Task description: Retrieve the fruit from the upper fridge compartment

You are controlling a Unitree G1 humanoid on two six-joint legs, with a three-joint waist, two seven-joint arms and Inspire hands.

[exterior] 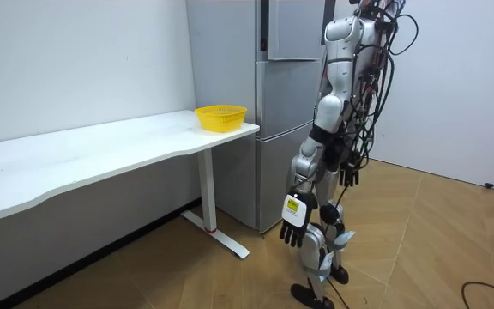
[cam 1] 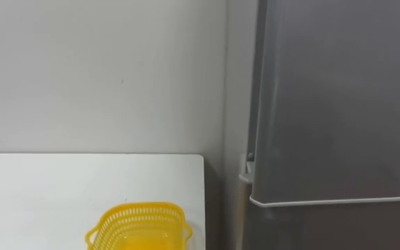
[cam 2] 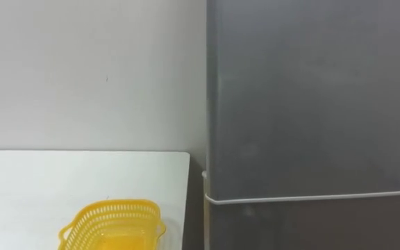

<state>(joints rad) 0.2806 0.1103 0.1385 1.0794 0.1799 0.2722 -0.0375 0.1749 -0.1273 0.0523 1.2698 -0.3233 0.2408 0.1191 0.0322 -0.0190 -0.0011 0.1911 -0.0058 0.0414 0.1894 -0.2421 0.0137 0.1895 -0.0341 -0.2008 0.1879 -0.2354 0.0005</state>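
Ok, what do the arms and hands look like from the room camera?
Both arms are silver-white jointed segments with darker joints. The left hand and right hand are black, and the left one carries a small white tag with a yellow mark on its back. Dark cables hang along the upper body.

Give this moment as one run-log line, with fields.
fridge: upper door closed, robot facing it | left robot hand: open, at side | right robot hand: open, at side | yellow basket: on white table
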